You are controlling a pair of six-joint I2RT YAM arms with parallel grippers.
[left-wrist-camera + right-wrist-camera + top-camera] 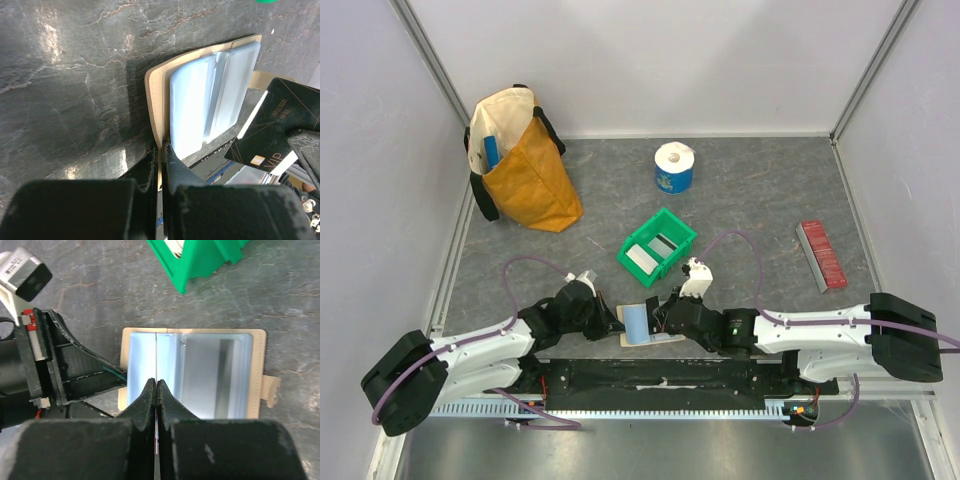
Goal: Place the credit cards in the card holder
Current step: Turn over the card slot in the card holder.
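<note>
The tan card holder (258, 365) lay open at the near edge of the table (770, 200). The left gripper (162, 150) was clamped on its cover, likely pinning it. The right gripper (156, 386), closed on a dark credit card (280, 125), poised it edge-on above the clear pockets (200, 375).

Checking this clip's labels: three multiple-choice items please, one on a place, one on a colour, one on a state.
1. Where is the green bin? A) beyond the card holder B) against the right wall C) between the arm bases
2. What colour is the card in the right gripper? A) red B) dark C) green
3. How is the card holder? A) folded shut B) open C) inside the bin
Answers: 1 A, the top view shows it farther from the arms; 2 B, the left wrist view shows it dark; 3 B, its clear pockets show.
</note>
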